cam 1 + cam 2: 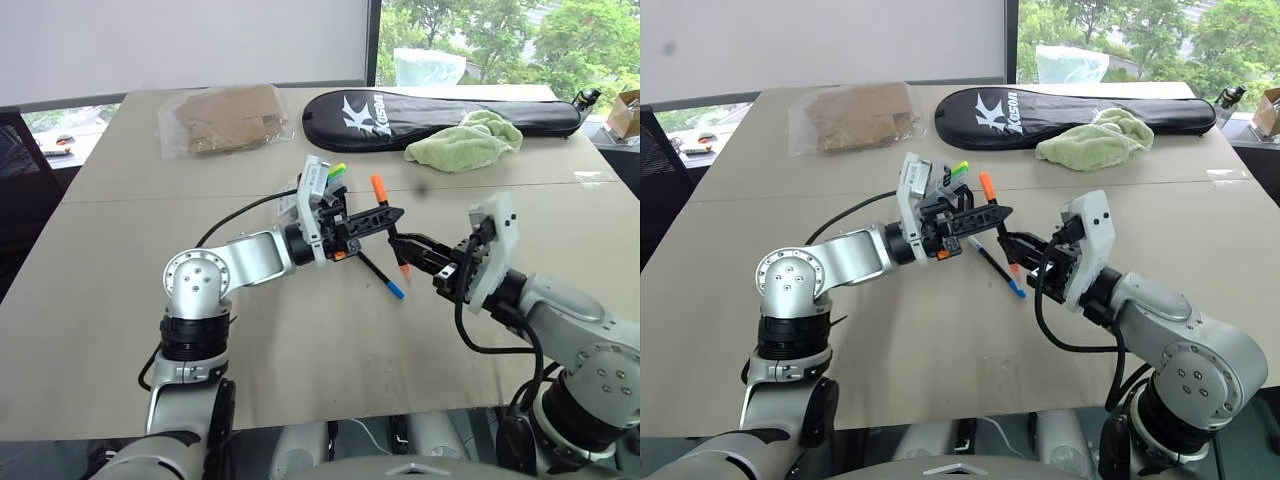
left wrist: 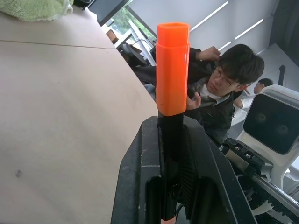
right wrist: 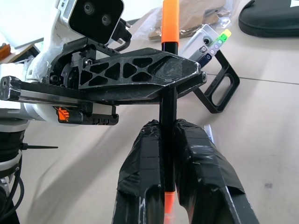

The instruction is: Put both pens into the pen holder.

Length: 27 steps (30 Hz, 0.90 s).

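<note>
Both the left gripper (image 1: 390, 215) and right gripper (image 1: 412, 243) pinch the orange-capped pen (image 1: 379, 188) upright, behind them a black bag (image 1: 440, 110) lettered "Kason".

I can read white lettering on the long black racket bag (image 1: 440, 112): a spiky logo followed by "Kason"; no other text on my worktop is legible to me.

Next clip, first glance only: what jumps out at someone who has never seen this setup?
Mid-table, the left gripper and the right gripper are both shut on the orange-capped pen, held upright above the table. Beneath them the blue-ended pen lies flat, with the pen holder just behind. A black racket bag and a green cloth sit along the far edge.
</note>
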Motion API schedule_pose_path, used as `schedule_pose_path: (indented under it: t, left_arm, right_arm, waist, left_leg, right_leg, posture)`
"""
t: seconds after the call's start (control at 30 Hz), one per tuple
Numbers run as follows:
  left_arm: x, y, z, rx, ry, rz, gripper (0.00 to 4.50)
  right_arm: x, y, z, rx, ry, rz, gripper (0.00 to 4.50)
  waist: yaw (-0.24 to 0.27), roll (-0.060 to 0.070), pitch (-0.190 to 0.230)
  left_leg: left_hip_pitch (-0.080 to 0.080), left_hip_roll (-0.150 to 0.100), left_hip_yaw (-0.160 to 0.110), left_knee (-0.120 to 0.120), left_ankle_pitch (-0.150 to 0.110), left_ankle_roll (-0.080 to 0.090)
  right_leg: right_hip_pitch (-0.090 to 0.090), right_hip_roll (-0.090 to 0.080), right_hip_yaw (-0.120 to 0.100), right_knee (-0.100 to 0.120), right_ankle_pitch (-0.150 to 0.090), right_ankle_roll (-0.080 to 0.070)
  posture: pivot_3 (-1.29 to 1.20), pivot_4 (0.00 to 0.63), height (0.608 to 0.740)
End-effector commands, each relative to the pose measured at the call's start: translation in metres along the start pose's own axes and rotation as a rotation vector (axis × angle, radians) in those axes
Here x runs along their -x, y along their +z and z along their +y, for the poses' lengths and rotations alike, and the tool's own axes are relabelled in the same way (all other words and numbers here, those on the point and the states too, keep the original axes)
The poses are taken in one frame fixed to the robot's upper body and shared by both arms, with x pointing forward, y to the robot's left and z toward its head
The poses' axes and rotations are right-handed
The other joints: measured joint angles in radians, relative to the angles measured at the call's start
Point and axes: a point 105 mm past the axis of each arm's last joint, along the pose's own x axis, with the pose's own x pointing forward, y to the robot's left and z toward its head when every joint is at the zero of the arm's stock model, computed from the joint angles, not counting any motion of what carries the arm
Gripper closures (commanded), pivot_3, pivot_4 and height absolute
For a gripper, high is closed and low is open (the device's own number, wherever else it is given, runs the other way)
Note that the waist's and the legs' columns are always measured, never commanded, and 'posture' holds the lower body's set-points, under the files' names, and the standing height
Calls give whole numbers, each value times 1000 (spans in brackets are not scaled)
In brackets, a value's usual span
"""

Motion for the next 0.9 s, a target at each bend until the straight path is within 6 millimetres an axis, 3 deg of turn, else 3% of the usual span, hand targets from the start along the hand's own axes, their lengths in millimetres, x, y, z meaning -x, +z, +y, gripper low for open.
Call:
schedule_pose_path:
  t: [0.03, 0.23, 0.33, 0.53, 0.73, 0.9]
  left_arm:
    - [11, 25, -12, -164, 6, -100, 4488]
    - [23, 61, -21, -460, 74, -193, 4500]
    - [18, 69, -32, -776, 131, -143, 4500]
    - [1, 91, -38, -1238, 400, -210, 4500]
    - [-14, 90, -24, -1501, 492, -142, 4500]
    - [-21, 90, -6, -1547, 562, -119, 4500]
  right_arm:
    - [5, 3, 3, 44, 41, -15, 4051]
    - [19, 6, -17, 173, -8, 22, 1480]
    - [24, 10, -30, 257, -41, 45, 18]
    - [22, 16, -33, 422, -12, 61, 18]
    - [26, 28, -15, 575, 76, -11, 18]
    - [31, 36, -19, 620, 48, -44, 18]
  waist:
    - [0, 0, 0]
    - [0, 0, 1]
    - [1, 0, 1]
    - [8, -1, 2]
    - [9, -2, 3]
    - [13, -2, 3]
  left_leg:
    - [0, 0, 0, 0, 0, 0]
    - [0, -1, 2, 0, 0, 0]
    - [0, -2, 2, -1, 0, 0]
    - [-1, -2, 3, -1, 0, 0]
    - [-2, 0, 3, -1, 0, 0]
    - [-2, 0, 3, -1, 0, 1]
  right_leg:
    - [0, 0, 0, 0, 0, 0]
    - [0, 0, 1, -1, 0, 0]
    - [0, 0, 1, -2, 0, 0]
    - [0, 0, 2, -5, 0, 0]
    - [-1, 0, 2, -5, 1, 5]
    - [-1, 0, 2, -5, 1, 5]
  posture:
    - [0, 150, 740]
    - [0, 150, 740]
    - [0, 150, 740]
    - [0, 150, 740]
    - [0, 150, 740]
    - [0, 150, 740]
